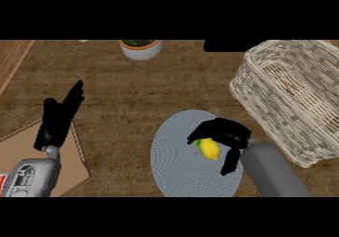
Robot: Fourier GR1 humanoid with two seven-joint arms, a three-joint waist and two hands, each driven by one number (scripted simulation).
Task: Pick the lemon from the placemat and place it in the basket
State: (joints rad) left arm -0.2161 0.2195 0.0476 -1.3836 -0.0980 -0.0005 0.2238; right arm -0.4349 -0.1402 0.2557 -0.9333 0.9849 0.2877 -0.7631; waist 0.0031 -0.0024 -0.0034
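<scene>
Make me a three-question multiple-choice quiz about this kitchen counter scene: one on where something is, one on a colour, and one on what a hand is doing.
1. Where does the pale woven wicker basket stand?
A. at the view's right, beside the mat
B. at the view's left edge
C. on top of the mat

2. What colour is the round woven placemat?
A. red
B. blue-grey
C. green

3. What is the black right hand doing?
A. resting flat with nothing under it
B. reaching into the basket
C. held open round the small yellow lemon

Answers:
1 A: the basket sits at the right, next to the placemat's edge.
2 B: the mat's weave reads blue-grey against the brown wooden counter.
3 C: its fingers are open around the lemon on the mat, while the black left hand rests open at the left.
</scene>
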